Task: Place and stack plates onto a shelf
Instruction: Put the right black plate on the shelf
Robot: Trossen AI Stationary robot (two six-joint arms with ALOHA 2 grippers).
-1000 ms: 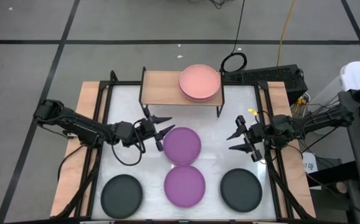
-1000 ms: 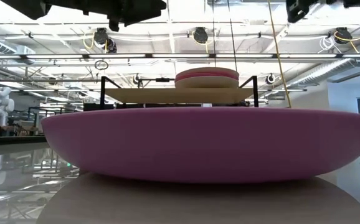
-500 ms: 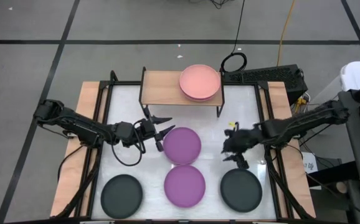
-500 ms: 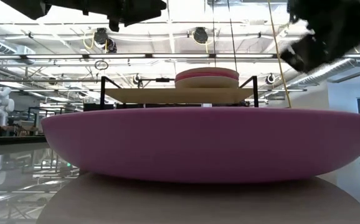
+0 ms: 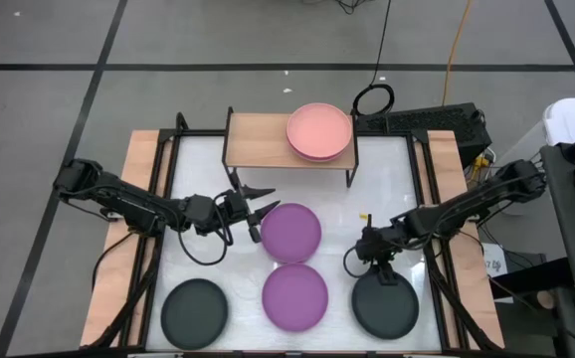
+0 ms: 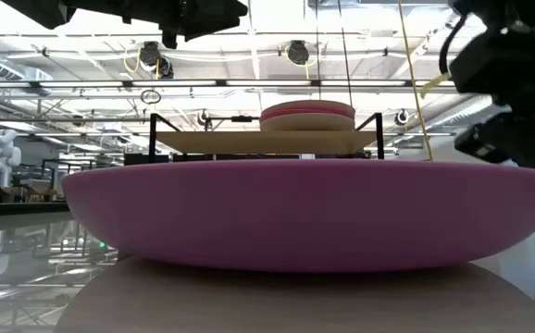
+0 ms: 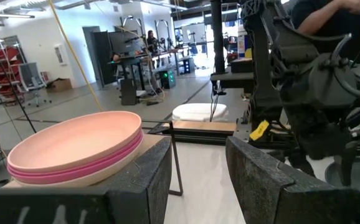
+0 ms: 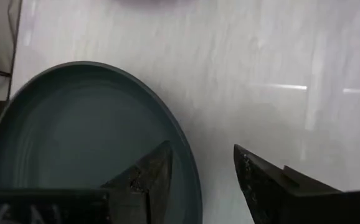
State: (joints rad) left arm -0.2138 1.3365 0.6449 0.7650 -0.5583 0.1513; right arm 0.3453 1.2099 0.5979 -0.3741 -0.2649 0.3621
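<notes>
The light-wood shelf (image 5: 268,141) stands at the table's far side. On its right half sits a stack of plates (image 5: 319,131), salmon pink on top; the left wrist view shows the stack (image 7: 74,148) with magenta and beige below. Two purple plates (image 5: 291,231) (image 5: 295,295) and two black plates (image 5: 194,311) (image 5: 385,303) lie flat on the white table top. My left gripper (image 5: 266,199) hovers open, left of the far purple plate. My right gripper (image 8: 202,149) is open and points down over the right black plate (image 8: 74,137), one finger on each side of its far rim (image 8: 189,165), apart from it.
Black frame rails (image 5: 163,199) and wooden side boards (image 5: 118,249) run along both table sides. Cables and a black box (image 5: 427,121) lie behind the shelf. Bare table top (image 5: 193,239) shows left of the purple plates. In the low view the near purple plate (image 6: 314,213) blocks most of the table.
My right gripper has swung from level, right of the far purple plate, toward the table's near edge. It has tipped to point down and sunk over the far rim of the right black plate. No plate has moved.
</notes>
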